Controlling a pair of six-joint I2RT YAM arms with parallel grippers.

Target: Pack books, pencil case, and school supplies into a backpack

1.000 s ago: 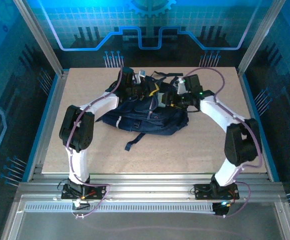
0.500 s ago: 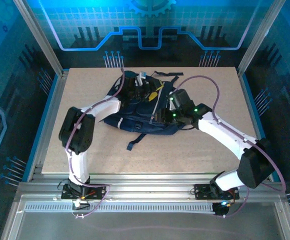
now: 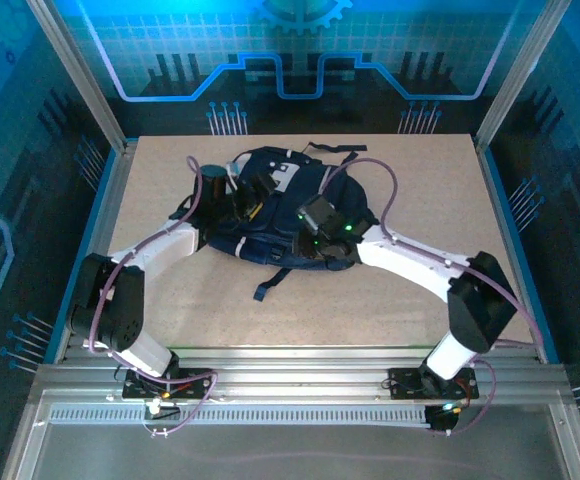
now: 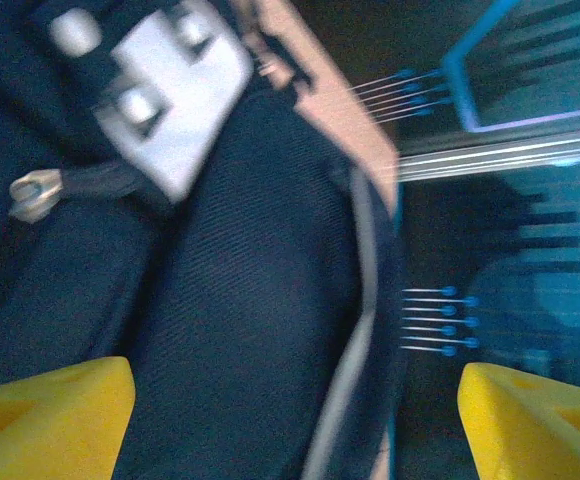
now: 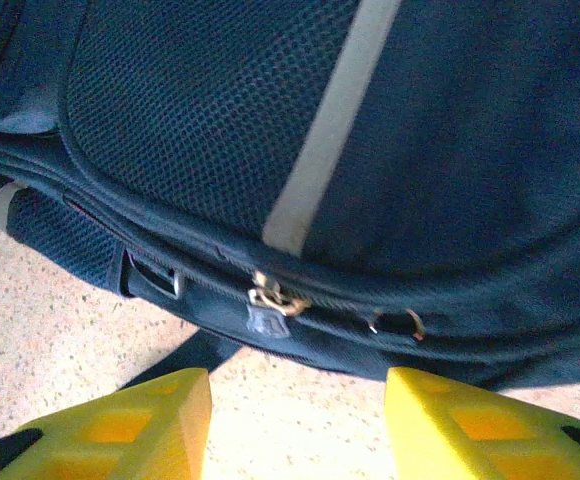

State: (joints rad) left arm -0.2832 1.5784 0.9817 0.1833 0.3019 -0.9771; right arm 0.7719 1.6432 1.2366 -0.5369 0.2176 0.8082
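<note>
Backpack (image 3: 275, 228) lies mid-far on your surface (image 3: 400, 300). Your left fingers (image 4: 50, 410) are spread wide over its navy fabric near a white patch (image 4: 175, 95), gripping nothing. Your right fingers (image 5: 140, 425) stand partly apart at its near edge, just short of the zipper pull (image 5: 268, 300), empty.

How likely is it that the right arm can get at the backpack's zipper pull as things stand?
Probably yes. In the right wrist view the zipper pull on the backpack lies just ahead of the right gripper, facing the gap between its parted jaws, and nothing visible stands between them.
</note>
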